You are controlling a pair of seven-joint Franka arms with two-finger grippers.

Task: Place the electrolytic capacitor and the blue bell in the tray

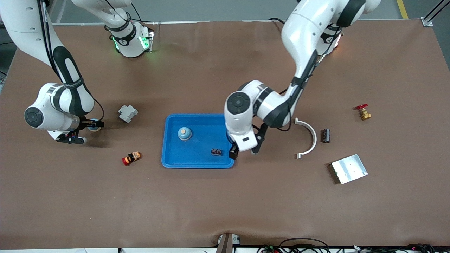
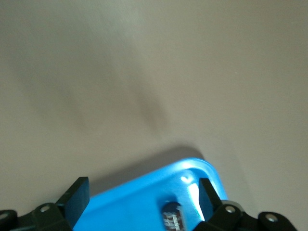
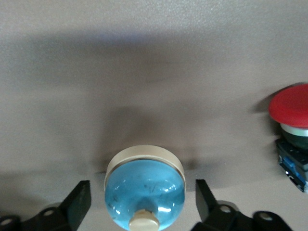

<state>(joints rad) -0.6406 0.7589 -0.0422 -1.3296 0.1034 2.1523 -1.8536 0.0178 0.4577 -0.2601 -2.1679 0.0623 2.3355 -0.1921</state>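
Tray [image 1: 198,154] sits mid-surface, blue, raised rim. All places below are given from it.

In the tray: one bell [image 1: 184,133], blue dome with a pale knob, toward the bases' edge; a small dark capacitor [image 1: 216,152] near the corner at the left arm's end, also seen in the left wrist view [image 2: 172,217].

Left claw [image 1: 243,151] hangs over the tray's rim at that corner, fingers [image 2: 77,197] spread wide, nothing between them. The capacitor lies just beside it, not touched.

Right claw [image 1: 92,124] is low, well off the tray toward the right arm's end. Its fingers [image 3: 79,201] straddle a second bell [image 3: 145,187] with gaps on both sides; no contact seen. This bell stands on the surface, pale base ring, blue dome.

Around:
- grey clip block [image 1: 127,113], between the tray and the right claw, farther from the front camera than the tray's middle;
- red-capped push button [image 1: 131,158], lying on its side, near the tray's corner toward the right arm's end; it shows in the right wrist view [image 3: 291,132] near the second bell;
- white curved bracket [image 1: 308,137], just past the left claw toward the left arm's end;
- small black part [image 1: 325,135] beside the bracket;
- silver plate [image 1: 349,168] and brass valve [image 1: 364,112] with a red handle, farther out toward that end.
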